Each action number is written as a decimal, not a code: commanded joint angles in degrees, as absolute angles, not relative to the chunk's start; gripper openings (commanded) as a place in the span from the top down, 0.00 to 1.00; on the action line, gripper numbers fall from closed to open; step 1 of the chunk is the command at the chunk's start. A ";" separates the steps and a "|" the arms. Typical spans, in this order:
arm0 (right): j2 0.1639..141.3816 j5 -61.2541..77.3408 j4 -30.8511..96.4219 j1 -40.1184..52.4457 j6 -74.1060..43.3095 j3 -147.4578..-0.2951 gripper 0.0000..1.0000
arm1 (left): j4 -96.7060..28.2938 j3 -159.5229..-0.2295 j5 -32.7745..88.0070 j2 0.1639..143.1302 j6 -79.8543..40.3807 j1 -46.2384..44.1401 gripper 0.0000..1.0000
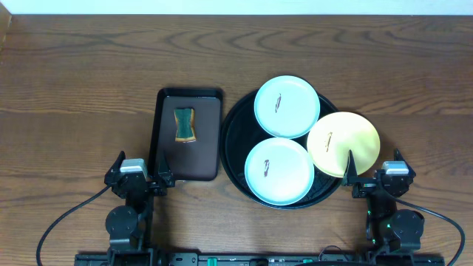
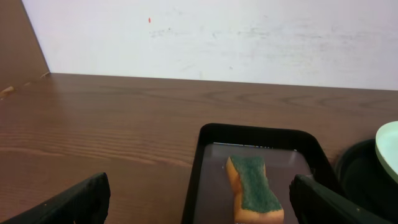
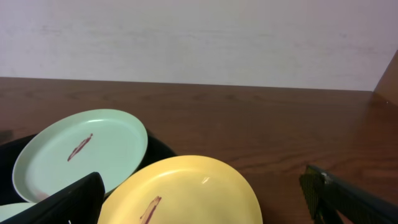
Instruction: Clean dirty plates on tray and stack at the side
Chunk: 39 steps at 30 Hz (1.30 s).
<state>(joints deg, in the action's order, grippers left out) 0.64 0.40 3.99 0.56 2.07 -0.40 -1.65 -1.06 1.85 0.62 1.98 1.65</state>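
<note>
Three glossy round smeared plates (image 1: 287, 106) on the black rimmed tray (image 1: 234, 137); left gripper (image 2: 199, 190) and right gripper (image 3: 199, 183) spread apart, empty.

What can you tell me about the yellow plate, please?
The yellow plate is small, round and pale, smooth like plastic, with a shallow raised rim and a thin dark smear near its centre. It rests on the right side of the black tray, overhanging its rim, edge meeting the far mint plate and the near mint plate. Nothing grips it.
</note>
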 commanded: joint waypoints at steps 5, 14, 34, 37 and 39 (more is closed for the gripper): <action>0.38 0.03 4.23 0.84 1.52 -0.32 0.01 | -4.03 -0.27 2.15 0.23 2.79 1.43 0.07; 0.38 0.03 4.23 0.84 1.52 -0.32 0.01 | -4.03 -0.27 2.15 0.23 2.79 1.43 0.07; 0.38 0.03 4.23 0.84 1.52 -0.32 0.01 | -4.03 -0.27 2.15 0.23 2.76 1.43 0.07; 0.38 0.10 3.09 0.84 1.50 -0.32 0.01 | -3.99 -0.27 2.15 0.23 2.79 1.43 0.07; 0.38 0.23 3.62 0.84 1.52 -0.32 0.01 | -3.18 -0.27 2.13 0.23 2.92 1.43 0.07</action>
<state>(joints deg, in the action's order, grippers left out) 0.64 0.40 3.31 0.56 2.07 -0.40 -1.56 -1.06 1.85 0.62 1.98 1.65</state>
